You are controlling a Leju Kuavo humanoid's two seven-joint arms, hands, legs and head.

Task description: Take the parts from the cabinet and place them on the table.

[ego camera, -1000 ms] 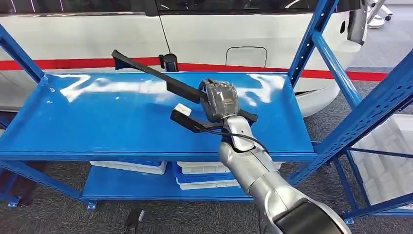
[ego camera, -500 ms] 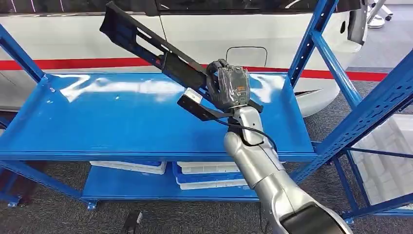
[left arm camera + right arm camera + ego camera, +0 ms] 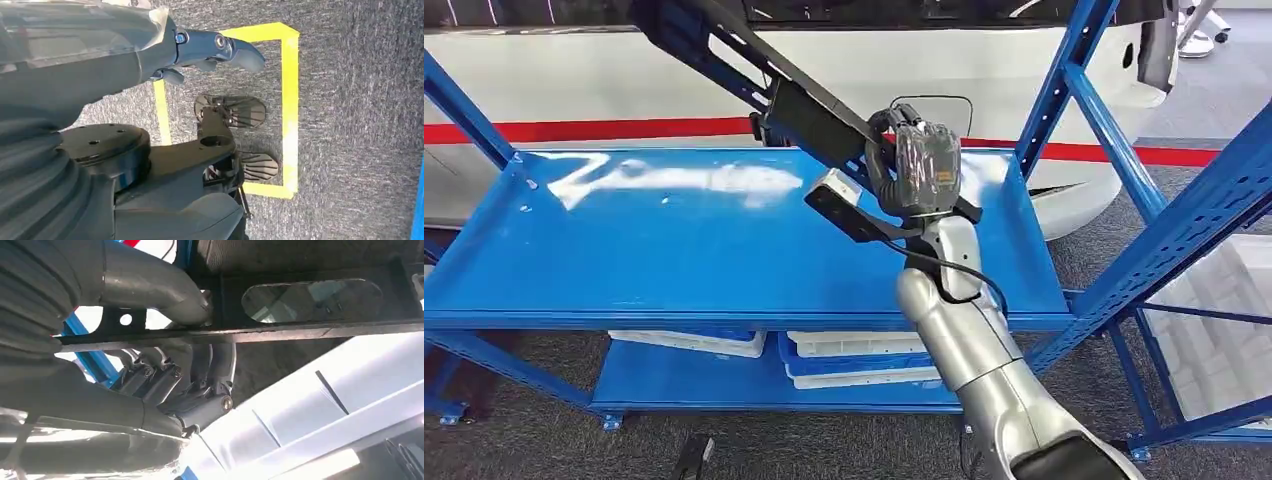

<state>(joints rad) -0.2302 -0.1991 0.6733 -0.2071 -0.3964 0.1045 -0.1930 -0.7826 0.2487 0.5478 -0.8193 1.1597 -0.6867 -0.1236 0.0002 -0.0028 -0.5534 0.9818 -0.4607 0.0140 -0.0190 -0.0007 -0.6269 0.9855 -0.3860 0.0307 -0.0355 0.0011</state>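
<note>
The right hand [image 3: 921, 170] is raised above the right half of the rack's top shelf [image 3: 624, 260], gripping a long part [image 3: 764, 80] near its lower end. The part slants up and to the left from the hand, clear of the shelf, its far end passing out of the head view at the top. Trays [image 3: 849, 358] lie on the lower shelf [image 3: 674, 385], under the arm. A car [image 3: 844, 75] stands behind the rack.

The right hand [image 3: 921, 170], gripping the long black part [image 3: 799, 105], now sits higher above the blue shelf [image 3: 624, 250] than a second ago, and the part's far end tilts up past the picture's top edge.
</note>
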